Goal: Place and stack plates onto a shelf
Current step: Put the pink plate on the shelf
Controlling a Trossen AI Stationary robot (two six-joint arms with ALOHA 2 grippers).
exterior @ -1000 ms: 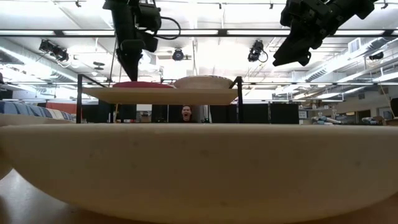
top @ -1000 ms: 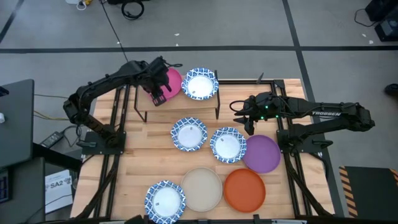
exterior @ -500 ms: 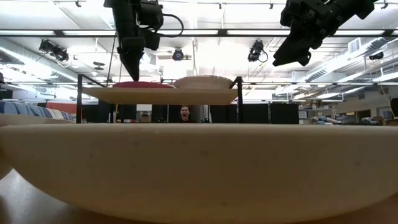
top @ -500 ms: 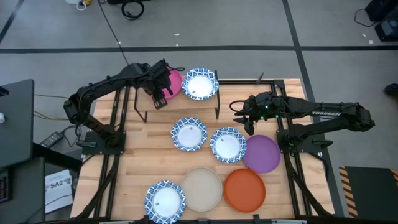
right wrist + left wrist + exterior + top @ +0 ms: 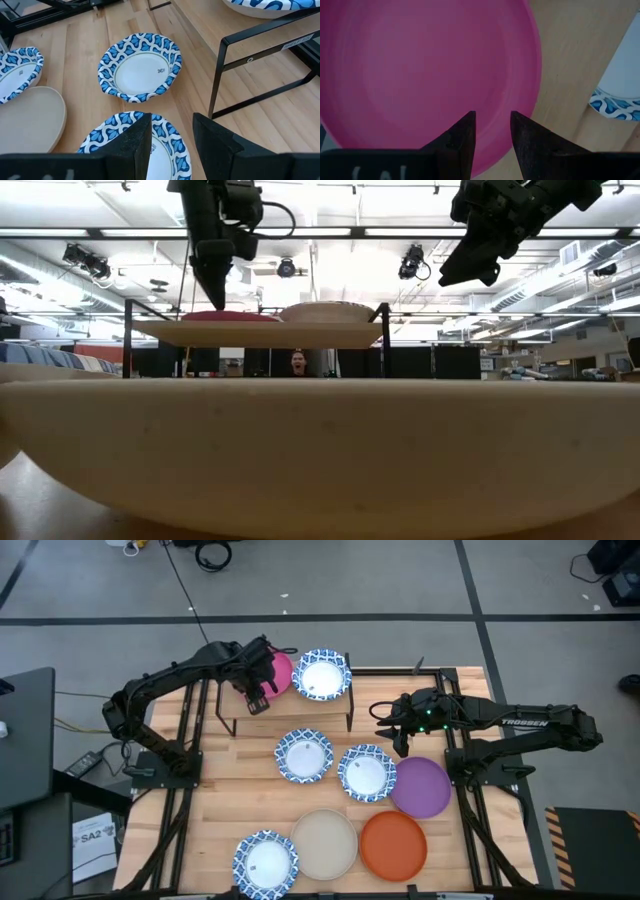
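left gripper hovers over round pink plate on light wood shelf, fingers slightly parted, empty. right gripper waits, narrowly open, above blue-patterned white plate on table.

Pink plate and blue-rimmed plate sat side by side on shelf; six more plates lay flat on table below

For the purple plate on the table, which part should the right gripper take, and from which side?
Take the purple plate by its raised rim, on the edge toward the shelf. It lies flat, so only the rim offers a hold; the opposite side nearly touches the orange plate.
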